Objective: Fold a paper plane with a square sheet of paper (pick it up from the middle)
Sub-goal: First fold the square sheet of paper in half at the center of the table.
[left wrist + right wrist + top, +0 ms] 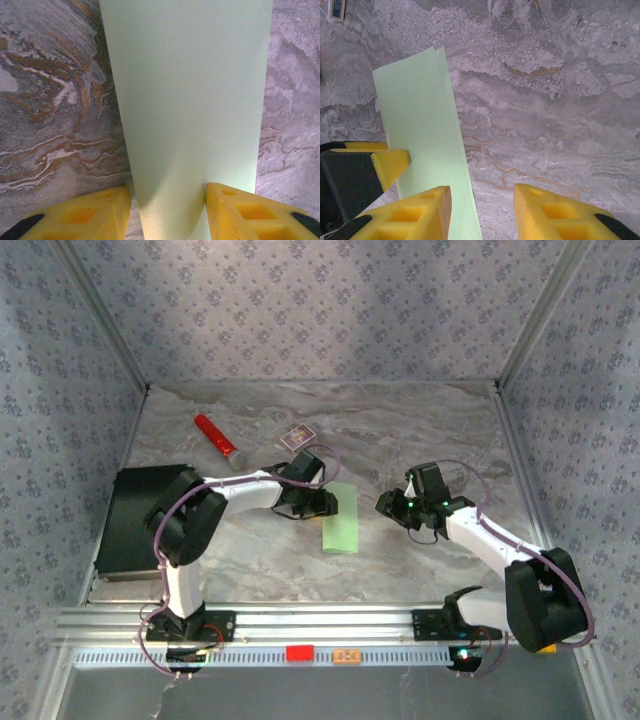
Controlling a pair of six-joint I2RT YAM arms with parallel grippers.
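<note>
1. The paper (341, 522) (190, 100) (420, 125) is thin, smooth and pale green. It is folded into one long strip with straight edges. It lies in the middle of the tabletop (430, 430), which looks like grey and brown stone with wavy lines.
2. The left claw (322, 503) (168, 215) has chunky yellow plastic fingers (80, 215). The paper runs between them and does not touch the left one. The strip gets narrower there, but this claw is open and not gripping the paper.
3. The right claw (390, 505) (482, 215) is open. Its yellow fingers stand apart with bare tabletop between them. One finger is in front of the paper's edge. I cannot tell if it touches.
4. A shiny red tube (214, 435) lies near the far left corner. It is long and round.
5. A small flat card box (297, 436) (336, 7) lies near the tube, not touching it.
6. A big flat black block (135, 520) sits at the left edge.
7. Count: one paper, two claws with two fingers each, one tube, one box, one block.
</note>
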